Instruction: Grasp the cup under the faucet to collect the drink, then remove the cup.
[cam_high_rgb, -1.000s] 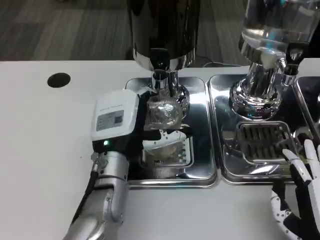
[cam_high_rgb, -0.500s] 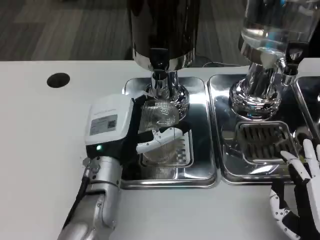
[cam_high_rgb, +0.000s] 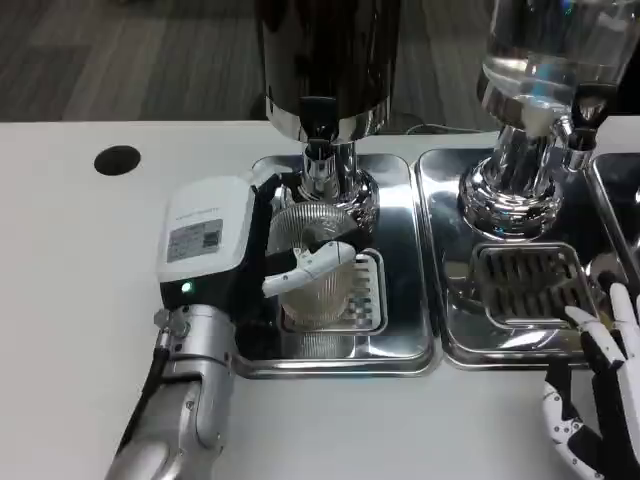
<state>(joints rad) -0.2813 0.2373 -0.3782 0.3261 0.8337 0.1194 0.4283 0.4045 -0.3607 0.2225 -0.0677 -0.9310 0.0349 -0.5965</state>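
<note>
Currently: my left hand (cam_high_rgb: 225, 250), fingers (cam_high_rgb: 310, 265) opening round cup (cam_high_rgb: 315, 265) under faucet (cam_high_rgb: 320, 165); I'd hold upright, centred while filling.

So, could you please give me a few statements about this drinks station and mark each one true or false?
1. The left hand is round the clear ribbed cup. True.
2. The cup lies tipped over on the white table. False: it stands upright over the steel tray, below the dark dispenser.
3. The right hand holds a second cup. False: it holds nothing, fingers apart.
4. A black round hole sits in the table, left of the trays. True.
</note>
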